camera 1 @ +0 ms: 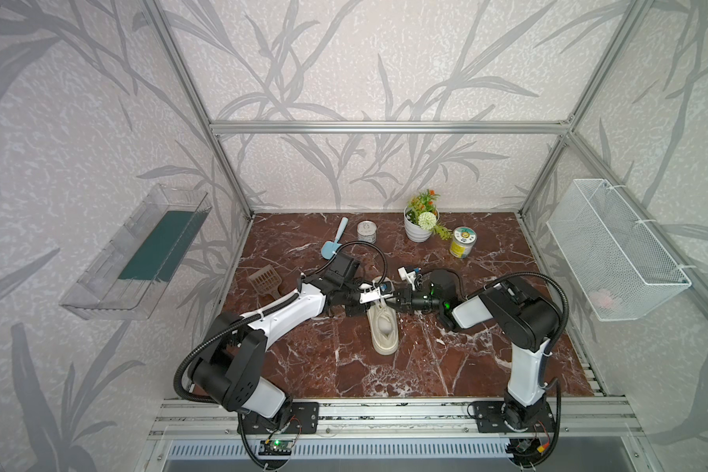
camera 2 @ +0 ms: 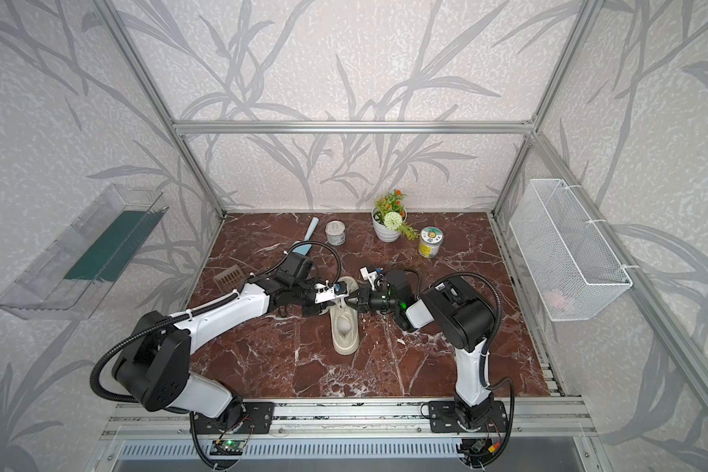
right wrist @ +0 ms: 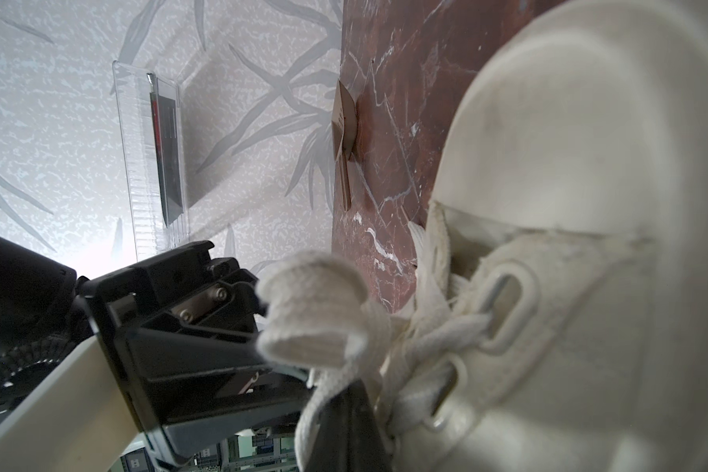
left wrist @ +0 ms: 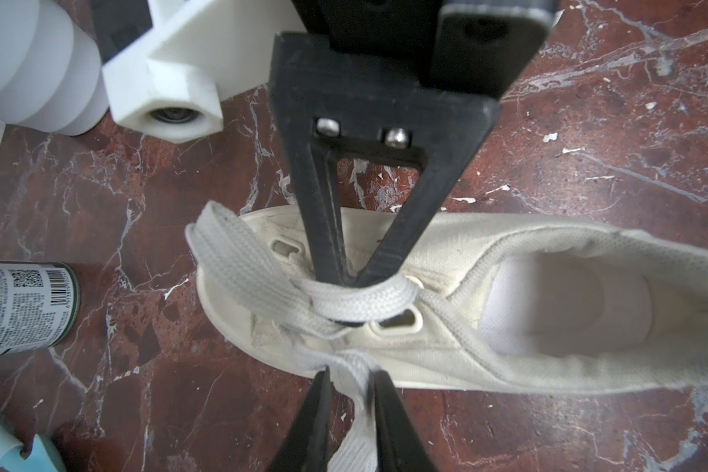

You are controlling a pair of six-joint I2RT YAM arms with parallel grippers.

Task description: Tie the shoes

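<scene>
Where the shoe lies: you have one cream low-top canvas sneaker (camera 1: 385,333) with a thick sole, midway across the red marble tabletop (camera 1: 446,367), heel toward the arm bases.
Other items: one silver tin (camera 1: 366,231), one yellow-labelled tin (camera 1: 462,242), one white-potted artificial plant (camera 1: 419,224), one pale blue plastic scoop (camera 1: 333,241), one brown slotted scoop (camera 1: 265,280).
Arms: two, both stretched low, meeting tip to tip over the laced end.
Right gripper (left wrist: 346,282): fingers closed to a point, pinching a loop of the flat cream lace (left wrist: 360,304).
Left gripper (left wrist: 350,378): fingers narrowly parted; a strand runs between them; you cannot confirm a pinch.
Hidden: laced part covered by both grippers in both top views; knot unclear.
</scene>
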